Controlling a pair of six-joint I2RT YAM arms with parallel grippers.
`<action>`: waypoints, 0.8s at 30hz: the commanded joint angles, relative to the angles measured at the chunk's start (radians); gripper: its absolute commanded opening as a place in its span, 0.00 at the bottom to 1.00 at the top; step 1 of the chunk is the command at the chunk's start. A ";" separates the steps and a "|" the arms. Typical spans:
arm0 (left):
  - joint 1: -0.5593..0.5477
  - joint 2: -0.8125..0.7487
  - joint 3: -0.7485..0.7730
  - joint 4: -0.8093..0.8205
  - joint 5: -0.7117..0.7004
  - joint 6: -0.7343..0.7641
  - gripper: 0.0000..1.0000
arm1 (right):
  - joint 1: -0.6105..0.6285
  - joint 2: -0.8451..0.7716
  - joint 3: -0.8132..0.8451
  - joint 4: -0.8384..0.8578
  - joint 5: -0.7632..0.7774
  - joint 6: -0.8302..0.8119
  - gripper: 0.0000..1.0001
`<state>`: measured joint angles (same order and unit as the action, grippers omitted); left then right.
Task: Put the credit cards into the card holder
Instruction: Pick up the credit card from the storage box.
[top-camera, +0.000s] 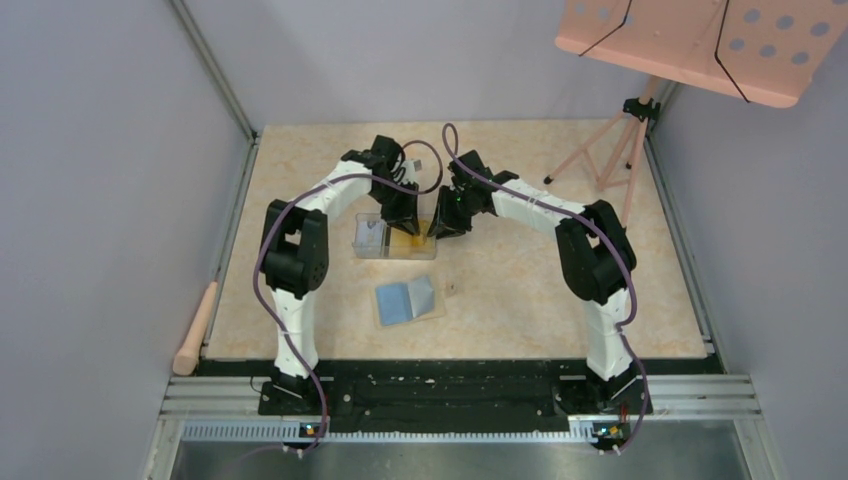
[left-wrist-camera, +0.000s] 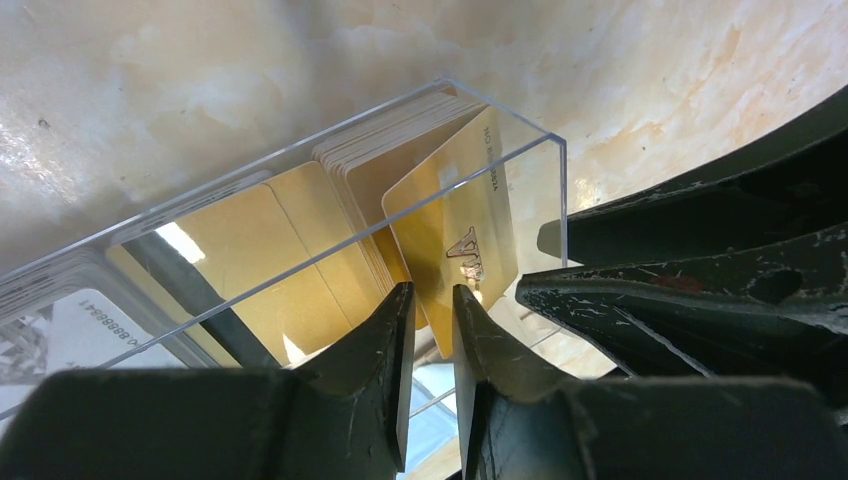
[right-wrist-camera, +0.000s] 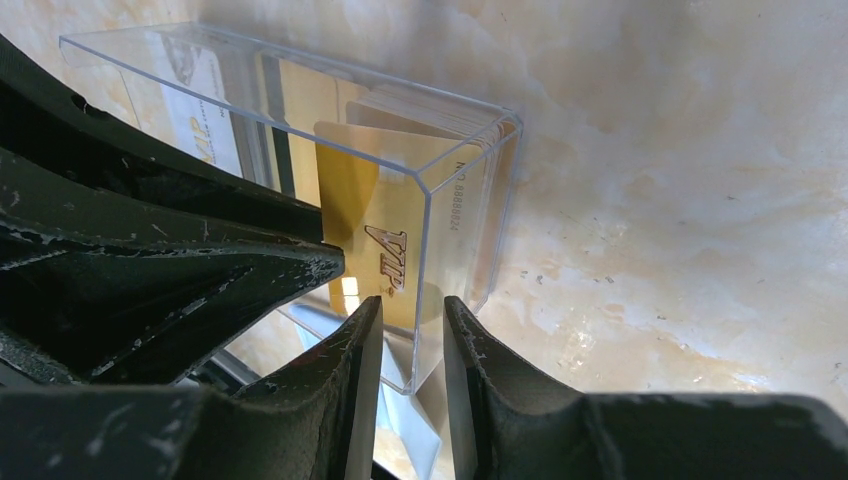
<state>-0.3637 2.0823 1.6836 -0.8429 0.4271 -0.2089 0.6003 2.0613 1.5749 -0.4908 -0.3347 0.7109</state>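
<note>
The credit cards stand in a clear plastic box (top-camera: 385, 243) at mid-table. A stack of gold ones (left-wrist-camera: 385, 150) fills its right end. One gold card (left-wrist-camera: 460, 215) leans out of the stack, its lower corner in the gap between my left gripper's (left-wrist-camera: 432, 290) fingers, which stand slightly apart, open. The same card (right-wrist-camera: 365, 205) shows through the box wall in the right wrist view. My right gripper (right-wrist-camera: 412, 302) is open astride the box's near right corner, both fingers outside. The card holder (top-camera: 408, 299) lies open, blue pockets up, nearer the bases.
White printed cards (top-camera: 370, 235) sit at the box's left end. A pink perforated stand (top-camera: 700, 40) on a tripod is at the back right. A wooden handle (top-camera: 195, 328) lies off the table's left edge. Both arms (top-camera: 330, 190) meet over the box.
</note>
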 joint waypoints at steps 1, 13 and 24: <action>-0.009 -0.026 0.037 0.013 0.105 -0.017 0.25 | 0.007 -0.034 0.005 0.047 -0.041 0.013 0.28; 0.004 -0.027 0.015 0.042 0.239 -0.051 0.26 | 0.006 -0.037 0.004 0.047 -0.037 0.011 0.28; 0.020 -0.018 -0.009 0.045 0.208 -0.055 0.00 | 0.005 -0.047 0.000 0.048 -0.031 0.009 0.28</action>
<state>-0.3500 2.0823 1.6844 -0.8314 0.6064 -0.2588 0.5995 2.0613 1.5707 -0.4889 -0.3462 0.7109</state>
